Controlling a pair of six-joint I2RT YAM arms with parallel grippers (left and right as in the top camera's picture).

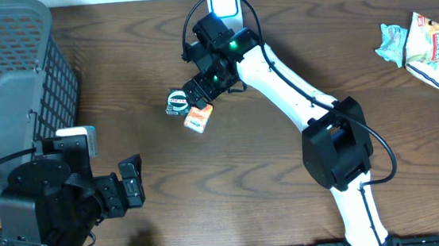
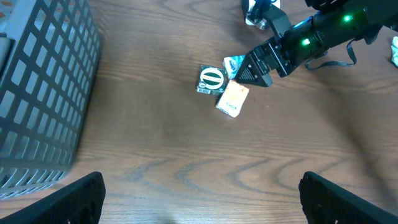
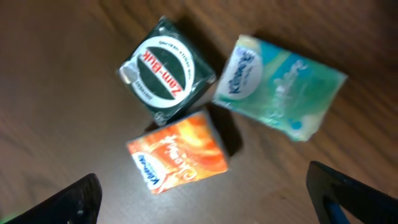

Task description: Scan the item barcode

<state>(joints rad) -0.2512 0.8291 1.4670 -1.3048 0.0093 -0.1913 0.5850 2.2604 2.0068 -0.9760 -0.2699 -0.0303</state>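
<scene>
At the centre of the surface (image 1: 211,211): three small packs lie flat in a tight cluster, none lifted.
Pack 1: dark green box (image 3: 165,68) with a round white-ringed label, printed side up.
Pack 2: teal tissue pack (image 3: 280,87), just beside the green box; their corners meet or nearly meet.
Pack 3: orange pack (image 3: 180,155), just beside the other two, on the near side of the cluster.
Right claw (image 2: 250,74): released, fingers spread wide, holding nothing; positioned over the cluster and covering most of the teal pack in the overhead view. No contact with any pack.
Right arm: stretched from the near edge toward the far side of the surface, green indicator lit near the wrist.
Left claw (image 1: 134,180): released, empty, well apart from the packs, near the front-left corner.
Basket (image 1: 15,61): grey, lattice walls, at the left edge.
White device (image 1: 223,1): far edge, blue-lit outline, beyond the right claw.
Snack packets (image 1: 426,41): far right, well apart from the cluster.
</scene>
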